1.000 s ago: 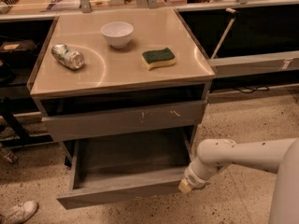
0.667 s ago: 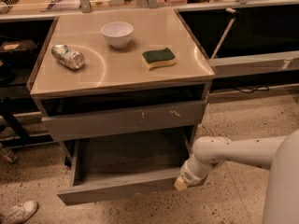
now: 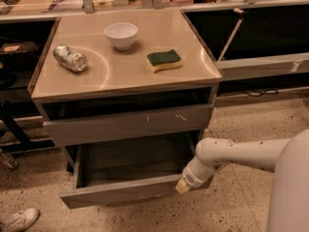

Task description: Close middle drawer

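I see the middle drawer (image 3: 130, 167) pulled well out, low under the bench (image 3: 120, 74). It is wide, shallow and grey, with a plain handleless front, thin side walls and a grey floor (the taller scratched front (image 3: 130, 124) sits just above it). The crushed can (image 3: 70, 58) on the bench carries print too blurred for me to read. My hand (image 3: 183, 185) is at the right end of the drawer's front panel, against or just beside its top edge. It is shut, but I cannot tell whether it has hold of anything.
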